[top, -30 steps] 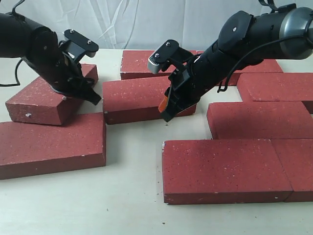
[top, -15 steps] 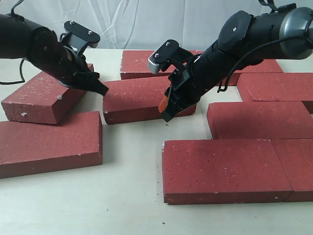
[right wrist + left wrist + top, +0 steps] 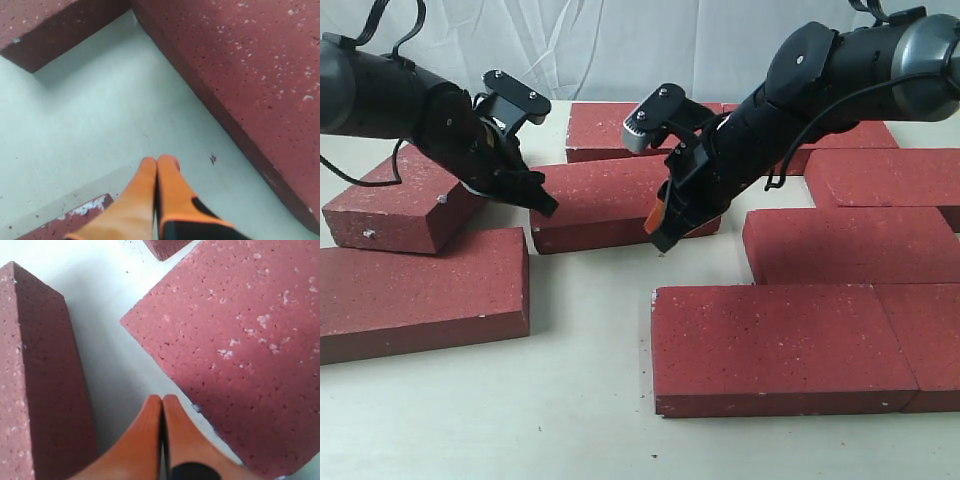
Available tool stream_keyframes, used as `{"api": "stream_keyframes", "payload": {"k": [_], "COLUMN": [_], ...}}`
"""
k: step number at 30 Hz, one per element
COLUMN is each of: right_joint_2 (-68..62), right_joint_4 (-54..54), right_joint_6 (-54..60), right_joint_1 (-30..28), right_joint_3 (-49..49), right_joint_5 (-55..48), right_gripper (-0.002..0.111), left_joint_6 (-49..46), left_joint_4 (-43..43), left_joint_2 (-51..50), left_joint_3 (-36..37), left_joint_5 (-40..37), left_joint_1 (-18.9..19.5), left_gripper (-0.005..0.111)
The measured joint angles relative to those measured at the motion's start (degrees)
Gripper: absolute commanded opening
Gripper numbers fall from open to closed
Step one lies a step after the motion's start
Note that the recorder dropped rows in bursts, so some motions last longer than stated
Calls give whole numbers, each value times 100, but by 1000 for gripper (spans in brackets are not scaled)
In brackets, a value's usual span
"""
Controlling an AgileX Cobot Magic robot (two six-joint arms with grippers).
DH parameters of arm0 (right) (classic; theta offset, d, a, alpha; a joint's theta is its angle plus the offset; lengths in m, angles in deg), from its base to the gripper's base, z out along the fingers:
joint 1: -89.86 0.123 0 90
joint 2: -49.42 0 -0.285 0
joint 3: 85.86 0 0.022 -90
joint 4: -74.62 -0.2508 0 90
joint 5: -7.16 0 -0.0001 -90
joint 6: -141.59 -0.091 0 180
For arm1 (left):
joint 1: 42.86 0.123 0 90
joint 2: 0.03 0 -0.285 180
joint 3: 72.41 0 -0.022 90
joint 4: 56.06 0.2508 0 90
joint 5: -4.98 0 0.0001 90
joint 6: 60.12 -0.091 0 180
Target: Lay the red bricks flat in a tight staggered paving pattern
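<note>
Several red bricks lie on the pale table. One brick at the left sits tilted against a flat brick in front of it. A middle brick lies flat. My left gripper is shut and empty, its tips over the bare gap between the tilted brick and the middle brick. My right gripper is also shut and empty. It points down at the table just off the middle brick's front right corner.
More bricks lie flat: two at the back, two along the right, and a joined pair in front. A white cloth hangs behind the table. Bare table shows between the left and right groups.
My left gripper has swung right, off the tilted brick, to the left end of the middle brick. The tilted brick shifted a little left. The right arm has not moved.
</note>
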Motion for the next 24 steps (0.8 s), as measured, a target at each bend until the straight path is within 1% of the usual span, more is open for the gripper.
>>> {"api": "stream_keyframes", "payload": {"k": [10, 16, 24], "right_joint_2": [-116, -248, -250], "right_joint_4": [251, 264, 264], "right_joint_6": [0, 0, 36], "right_joint_1": [0, 0, 0], "right_joint_3": [0, 0, 0], "right_joint_5": [-195, -195, -184], "right_gripper": [-1, -1, -1], "left_joint_6": [0, 0, 0], "left_joint_4": [104, 60, -41], "left_joint_2": [-423, -434, -536], "left_joint_3": [-295, -338, -347], "left_joint_5": [26, 328, 485], "left_joint_1": [0, 0, 0], "left_gripper": [0, 0, 0]}}
